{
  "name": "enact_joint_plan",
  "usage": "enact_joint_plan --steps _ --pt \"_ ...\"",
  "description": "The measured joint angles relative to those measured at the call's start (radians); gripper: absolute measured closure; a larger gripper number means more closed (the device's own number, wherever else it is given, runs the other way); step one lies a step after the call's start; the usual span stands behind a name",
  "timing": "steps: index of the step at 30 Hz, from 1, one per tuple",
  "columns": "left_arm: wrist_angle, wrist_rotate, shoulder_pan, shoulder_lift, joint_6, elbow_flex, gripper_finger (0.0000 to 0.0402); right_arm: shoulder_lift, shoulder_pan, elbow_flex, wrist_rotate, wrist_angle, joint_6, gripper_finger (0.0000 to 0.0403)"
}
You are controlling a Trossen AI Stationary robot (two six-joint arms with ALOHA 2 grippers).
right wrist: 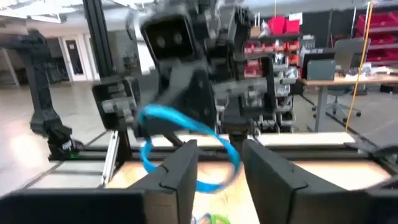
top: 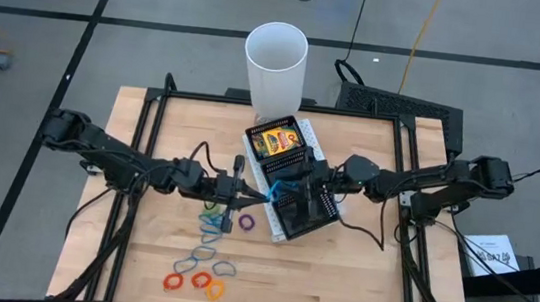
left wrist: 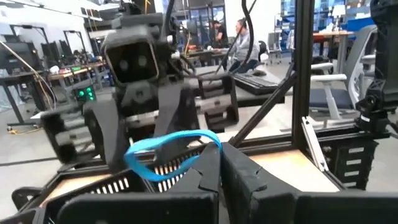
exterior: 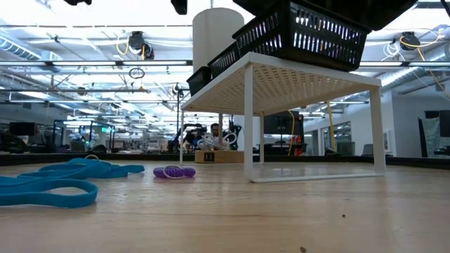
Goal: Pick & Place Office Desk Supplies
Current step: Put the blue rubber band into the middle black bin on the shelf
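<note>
Above the wooden table (top: 337, 279), left fingers (left wrist: 214, 171) pinch a blue band (left wrist: 165, 155); right fingers (right wrist: 273, 174) stand parted.

Motion-blurred blue rubber band (right wrist: 186, 149); black mesh tray (exterior: 309, 31) top cut off.

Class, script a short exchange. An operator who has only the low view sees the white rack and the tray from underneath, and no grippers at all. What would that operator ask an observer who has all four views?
Operator: I can't see either gripper. Is one of them holding anything?
Observer: Yes. The left gripper is shut on a blue rubber band and holds it up to the right gripper, whose fingers stand apart at the loop, beside the black mesh tray.
Operator: From below, the tray looks empty. Is it?
Observer: No. A yellow-and-green crayon box lies in the compartment nearest the white cup.
</note>
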State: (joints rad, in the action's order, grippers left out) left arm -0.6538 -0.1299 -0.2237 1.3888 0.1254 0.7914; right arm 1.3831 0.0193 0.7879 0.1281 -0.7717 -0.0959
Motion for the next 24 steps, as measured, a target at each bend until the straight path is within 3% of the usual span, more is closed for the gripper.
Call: enact_joint_plan --steps 8,16,20,24 --pt "-0.019 0.0 0.0 -0.001 0.007 0.0 0.039 0.001 0.0 0.0 0.004 0.021 0.037 0.0395" --pt "-0.022 -0.004 0.001 -0.001 0.004 0.0 0.0378 0.0 0.0 0.0 0.004 0.02 0.066 0.0401" --pt "-0.028 -0.133 -0.001 -0.001 -0.042 0.0 0.036 0.0 0.0 0.0 0.004 0.026 0.07 0.0402" --pt "0.004 -0.215 -0.008 -0.023 -0.056 0.0 0.0311 0.0 0.0 0.0 0.003 0.043 0.071 0.0402"
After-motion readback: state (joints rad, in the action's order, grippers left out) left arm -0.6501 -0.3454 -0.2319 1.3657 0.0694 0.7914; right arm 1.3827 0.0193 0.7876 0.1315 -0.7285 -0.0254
